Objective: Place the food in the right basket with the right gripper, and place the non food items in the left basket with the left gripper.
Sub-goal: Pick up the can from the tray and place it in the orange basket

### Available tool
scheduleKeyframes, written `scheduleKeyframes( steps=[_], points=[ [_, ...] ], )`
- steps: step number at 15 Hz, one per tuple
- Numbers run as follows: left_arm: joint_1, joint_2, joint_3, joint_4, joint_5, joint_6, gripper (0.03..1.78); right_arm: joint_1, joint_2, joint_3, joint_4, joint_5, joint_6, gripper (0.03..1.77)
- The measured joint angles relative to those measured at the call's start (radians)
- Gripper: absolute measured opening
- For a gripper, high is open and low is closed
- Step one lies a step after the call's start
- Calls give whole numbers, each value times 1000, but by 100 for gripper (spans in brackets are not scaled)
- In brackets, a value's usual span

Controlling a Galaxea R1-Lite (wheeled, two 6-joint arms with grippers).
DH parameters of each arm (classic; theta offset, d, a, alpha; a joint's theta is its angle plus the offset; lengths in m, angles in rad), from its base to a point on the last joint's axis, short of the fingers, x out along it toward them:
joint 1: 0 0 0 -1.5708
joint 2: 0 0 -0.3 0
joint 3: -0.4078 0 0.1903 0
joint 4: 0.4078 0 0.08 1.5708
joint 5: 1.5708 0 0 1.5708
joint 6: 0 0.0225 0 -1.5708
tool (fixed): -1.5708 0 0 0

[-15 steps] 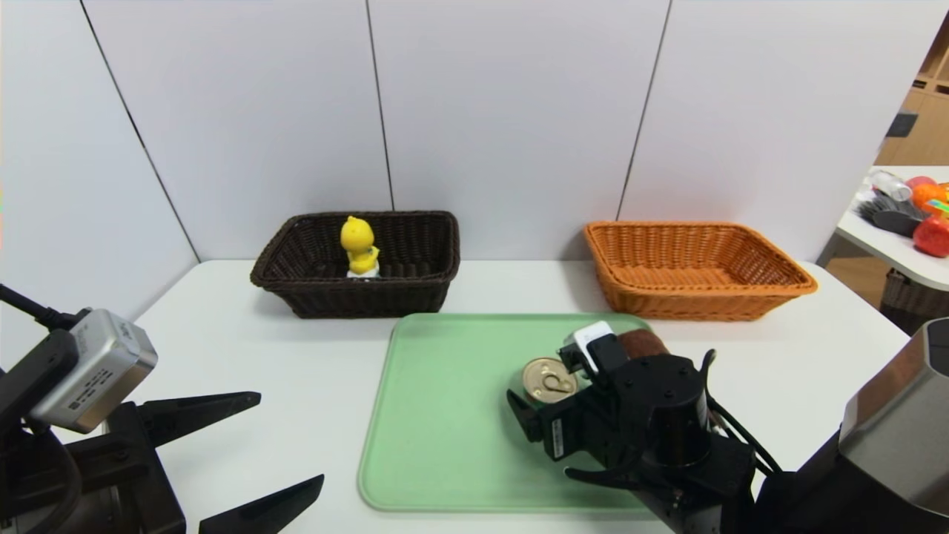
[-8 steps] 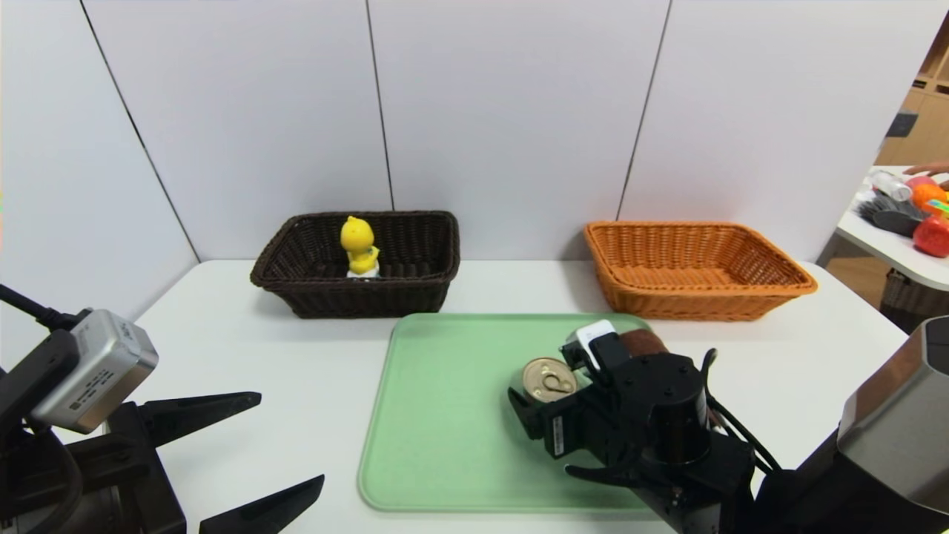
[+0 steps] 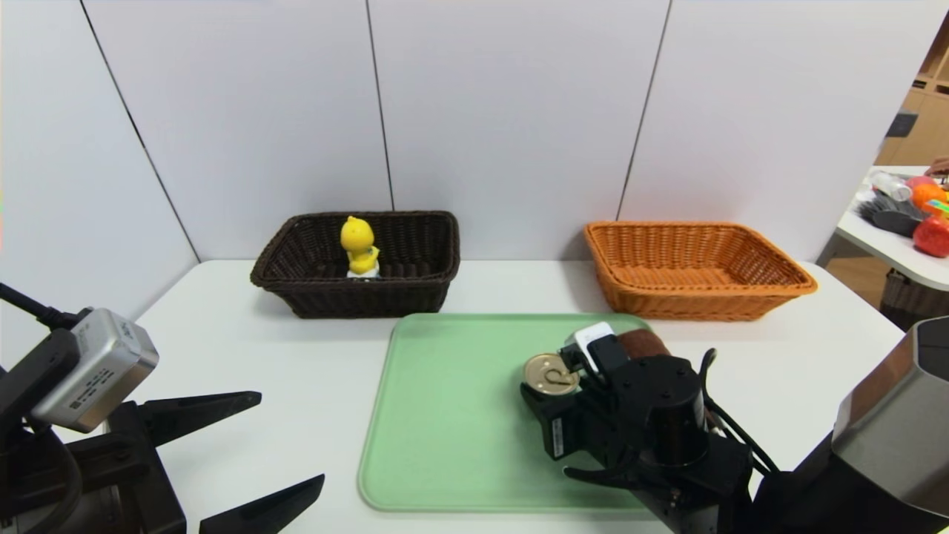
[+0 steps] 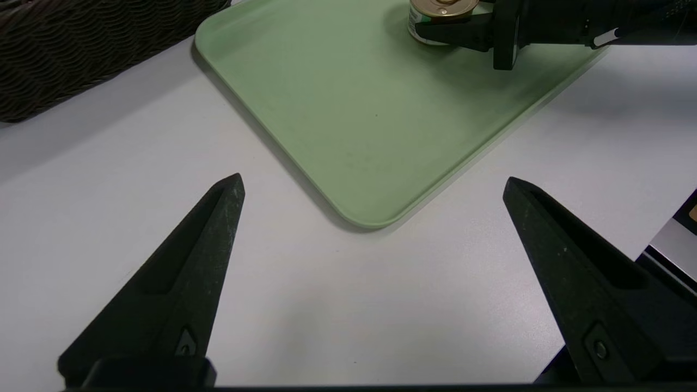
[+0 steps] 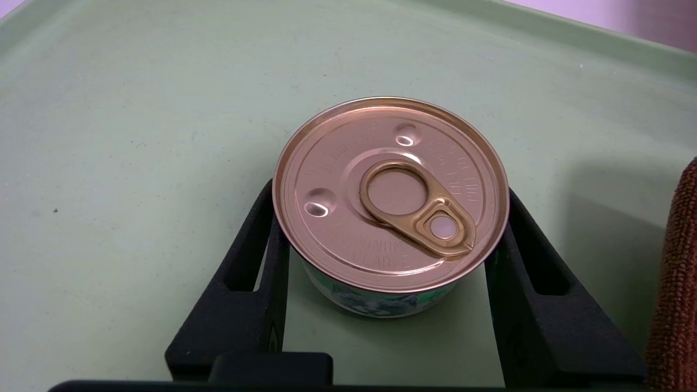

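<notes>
Now the right end effector (image 5: 389, 256) clamps the can (image 5: 391, 201) mid-tray (image 3: 445, 415); left end effector (image 4: 373, 185) gapes wide.

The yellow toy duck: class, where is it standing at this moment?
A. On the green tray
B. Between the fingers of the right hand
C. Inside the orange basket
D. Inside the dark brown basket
D. The head view shows the yellow toy duck upright inside the dark brown basket. The right hand is closed around the tin can on the green tray.
</notes>
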Motion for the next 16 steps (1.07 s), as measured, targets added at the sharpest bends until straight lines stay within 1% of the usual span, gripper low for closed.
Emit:
scheduleKeyframes(
  steps=[5,9,14,16],
  points=[
    [0,0,0,0,0,0,169,0,-8,-2,3,0,0,99],
    [0,0,-1,0,-2,0,169,-10,-73,-11,8,1,-3,98],
    [-1,1,-2,0,-2,0,169,-61,-146,-63,18,8,-31,98],
    [-1,0,-3,0,-1,0,169,-108,-160,-112,41,12,-63,98]
  ],
)
